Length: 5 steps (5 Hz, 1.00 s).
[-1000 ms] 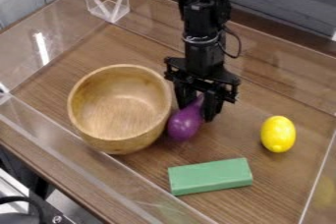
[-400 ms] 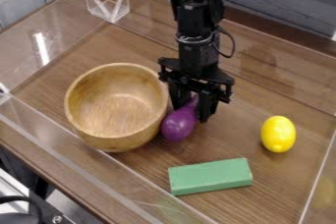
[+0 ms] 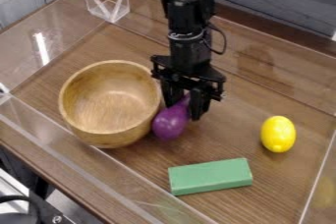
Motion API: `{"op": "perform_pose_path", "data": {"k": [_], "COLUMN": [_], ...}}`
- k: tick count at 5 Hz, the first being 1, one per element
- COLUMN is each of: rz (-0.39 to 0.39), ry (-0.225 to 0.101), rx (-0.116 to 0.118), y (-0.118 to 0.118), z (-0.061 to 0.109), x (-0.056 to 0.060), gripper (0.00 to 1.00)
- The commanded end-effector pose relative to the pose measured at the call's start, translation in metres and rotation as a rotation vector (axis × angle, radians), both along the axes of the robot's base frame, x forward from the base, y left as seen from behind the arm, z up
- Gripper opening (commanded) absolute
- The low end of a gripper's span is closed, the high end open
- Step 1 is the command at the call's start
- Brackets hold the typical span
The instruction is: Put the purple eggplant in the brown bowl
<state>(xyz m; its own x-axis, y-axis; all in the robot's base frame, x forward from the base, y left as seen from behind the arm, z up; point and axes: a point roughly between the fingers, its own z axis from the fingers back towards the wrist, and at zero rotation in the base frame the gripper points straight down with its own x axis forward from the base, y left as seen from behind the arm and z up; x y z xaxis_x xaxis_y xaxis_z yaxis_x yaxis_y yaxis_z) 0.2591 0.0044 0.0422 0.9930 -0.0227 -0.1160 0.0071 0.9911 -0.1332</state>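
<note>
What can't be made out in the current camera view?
- Gripper fingertips: dark and blurred together at the eggplant's upper end, so how they grip it can't be read.
- Eggplant stem end: hidden by the gripper.
- Eggplant's underside: faces away from the camera, so contact with the table can't be told.
- Bowl outer far side: hidden by the bowl itself.
- Arm base: cut off by the top edge.

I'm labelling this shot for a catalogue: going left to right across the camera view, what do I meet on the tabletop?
Brown wooden bowl → purple eggplant → green rectangular block → yellow lemon
</note>
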Motion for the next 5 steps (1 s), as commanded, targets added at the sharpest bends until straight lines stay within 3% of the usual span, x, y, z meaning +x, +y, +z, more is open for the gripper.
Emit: {"op": "perform_pose_path", "data": {"k": [1,5], "rz": [0.007,0.021], "ry": [-0.077,-0.067], "rx": [0.012,0.01], "y": [0.009,0.02], "z": [0.02,0.015], "x": [0.003,-0.008], "gripper": [0.0,0.0]}}
